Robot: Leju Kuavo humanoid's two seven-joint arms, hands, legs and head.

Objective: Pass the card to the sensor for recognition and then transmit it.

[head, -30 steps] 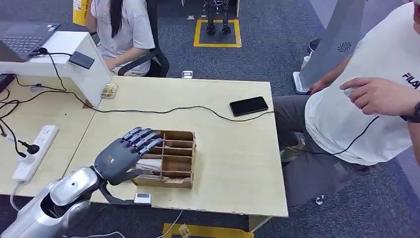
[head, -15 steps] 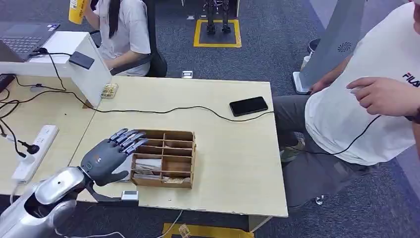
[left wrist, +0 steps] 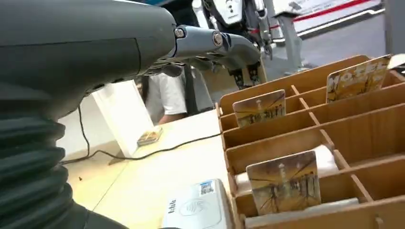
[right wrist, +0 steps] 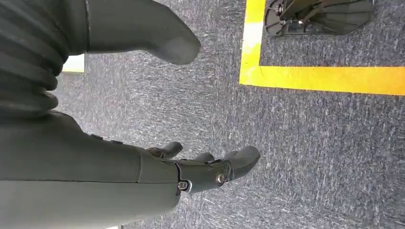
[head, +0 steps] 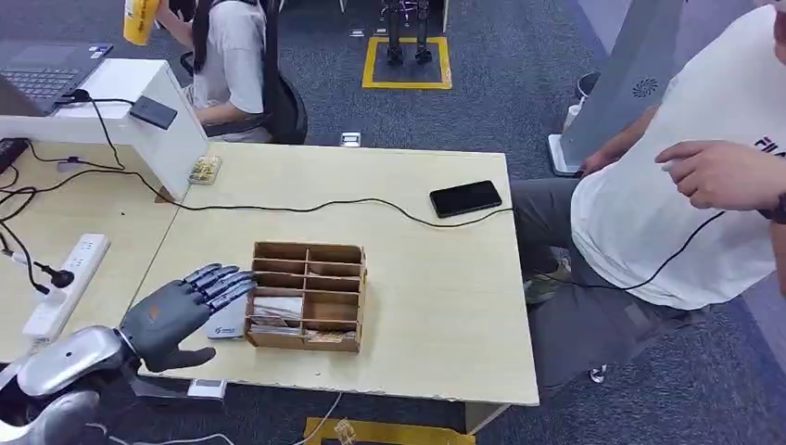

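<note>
Near the desk's (head: 445, 306) front left edge, the left hand (head: 176, 311) hovers with fingers spread and nothing in it, just beside a white sensor (head: 227, 320) that lies against the left side of a wooden box (head: 310, 297). Cards (left wrist: 284, 186) stand upright in the box's compartments, none of them touched by the hand. Over grey carpet (right wrist: 310, 143) marked with a yellow line, the right hand (right wrist: 143, 171) hangs with fingers loosely apart, holding nothing.
</note>
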